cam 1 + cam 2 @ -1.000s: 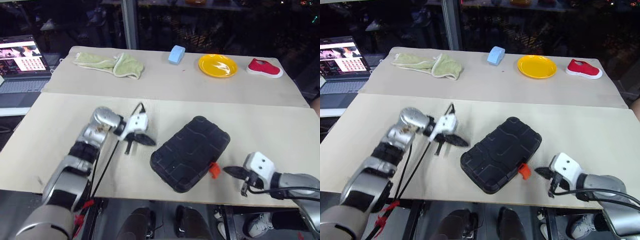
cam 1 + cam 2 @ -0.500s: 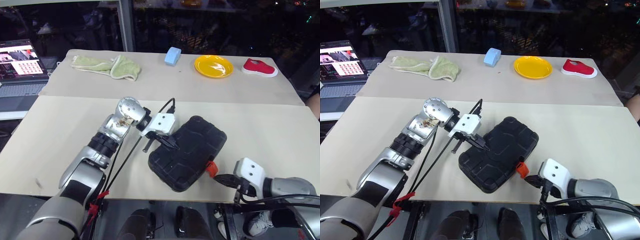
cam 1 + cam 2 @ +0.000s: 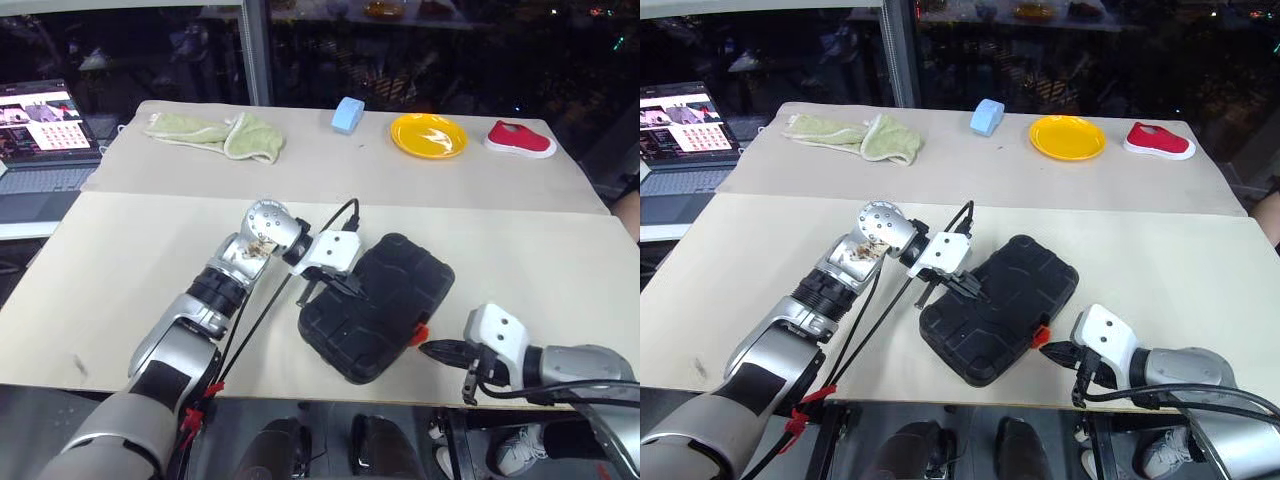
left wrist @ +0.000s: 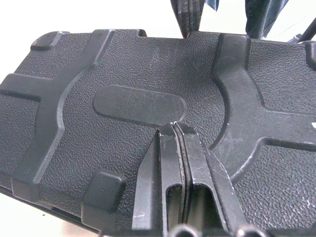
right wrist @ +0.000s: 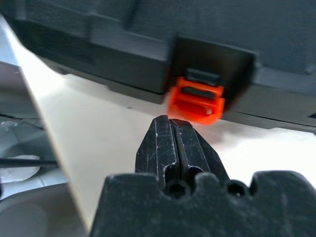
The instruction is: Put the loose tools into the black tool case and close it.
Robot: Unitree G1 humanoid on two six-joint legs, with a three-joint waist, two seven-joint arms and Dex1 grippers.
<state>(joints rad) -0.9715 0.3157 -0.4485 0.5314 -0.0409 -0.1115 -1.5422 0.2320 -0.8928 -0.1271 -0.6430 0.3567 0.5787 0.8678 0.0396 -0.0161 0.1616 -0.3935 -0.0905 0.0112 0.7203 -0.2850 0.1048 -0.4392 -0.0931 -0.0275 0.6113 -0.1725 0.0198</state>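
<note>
The black tool case (image 3: 390, 295) lies with its lid shut, slantwise near the table's front edge, and its orange latch (image 3: 418, 334) faces the front right. My left gripper (image 3: 345, 287) is shut, its tips resting on the lid's left part (image 4: 133, 103). My right gripper (image 3: 425, 350) is shut and empty, pointing at the orange latch (image 5: 195, 101) from just in front, a small gap away. The loose tools are out of view.
At the back of the table lie a green cloth (image 3: 220, 132), a blue block (image 3: 347, 113), a yellow plate (image 3: 429, 135) and a red shoe (image 3: 520, 138). A laptop (image 3: 40, 130) stands off the table's left. The table's front edge (image 3: 300, 380) runs nearer to me than both grippers.
My left gripper has swung right from the bare table onto the case's lid. My right gripper has crept left toward the orange latch.
</note>
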